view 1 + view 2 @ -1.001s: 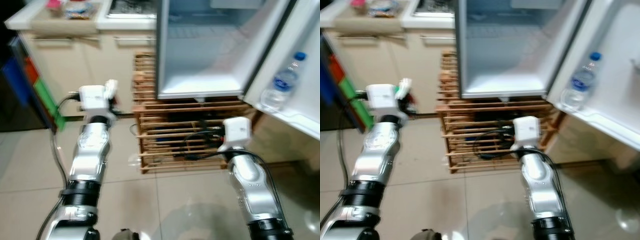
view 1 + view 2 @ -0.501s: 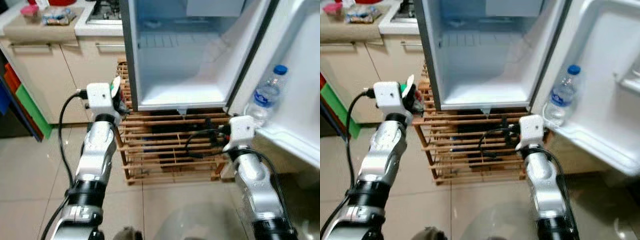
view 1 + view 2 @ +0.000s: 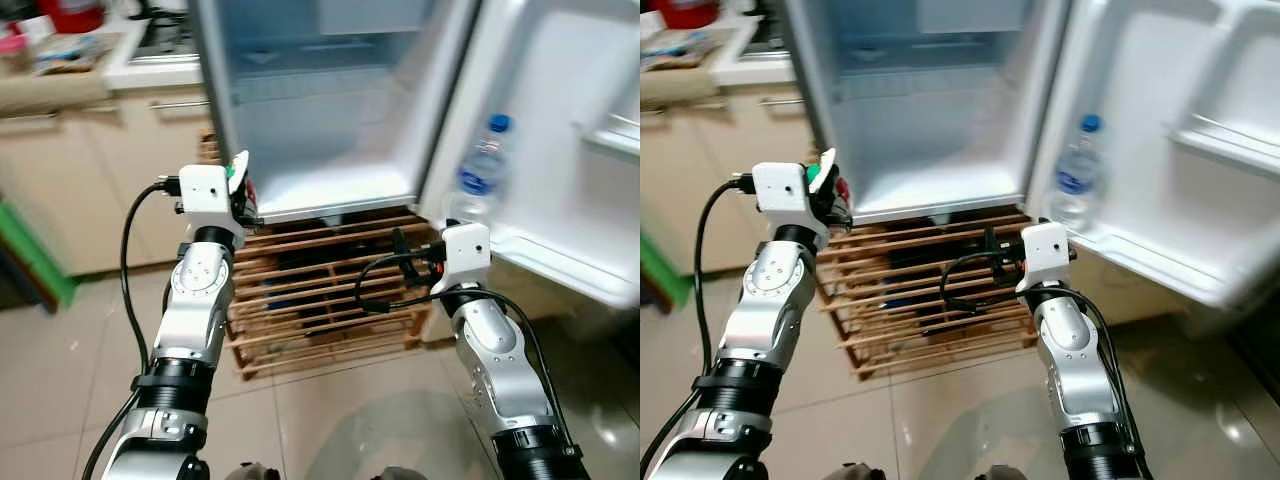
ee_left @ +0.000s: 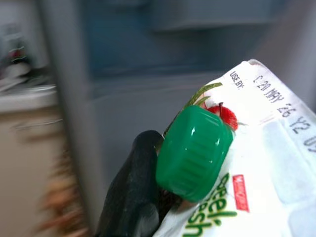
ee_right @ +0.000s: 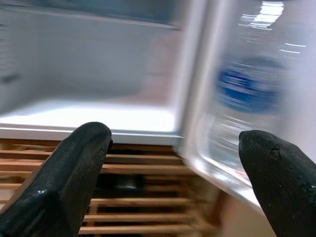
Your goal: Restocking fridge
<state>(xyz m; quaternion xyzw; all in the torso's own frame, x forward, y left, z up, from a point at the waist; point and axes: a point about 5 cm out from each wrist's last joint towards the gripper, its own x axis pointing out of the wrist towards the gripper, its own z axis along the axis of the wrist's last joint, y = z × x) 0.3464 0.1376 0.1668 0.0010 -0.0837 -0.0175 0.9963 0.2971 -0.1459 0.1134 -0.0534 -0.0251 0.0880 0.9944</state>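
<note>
Left wrist view gives me the clearest read: my left hand (image 4: 148, 197) is pinching a white juice carton (image 4: 247, 163) with a green screw cap (image 4: 194, 152), one black finger pressed against its side just below the cap. From the head camera the carton (image 3: 240, 180) sits just outside the fridge (image 3: 330, 110), level with the front lip of its floor at the left wall. My right hand (image 5: 173, 177) is spread wide with nothing between the fingers, held low below the fridge door (image 3: 560, 150), in front of the wooden rack (image 3: 320, 290) the fridge stands on.

As I judge it, the restock is only partly done. A water bottle (image 3: 480, 170) with a blue cap already stands in the lower door shelf, while the fridge's main compartment looks bare as far as I can see. The carton is not yet inside, so placing it is what remains.

Against half a second ago, the whole scene has slid leftward and the door takes up more of the picture, so the head has turned or I have stepped. The carton now reads closer to the fridge opening, and both hands keep the same states.
</note>
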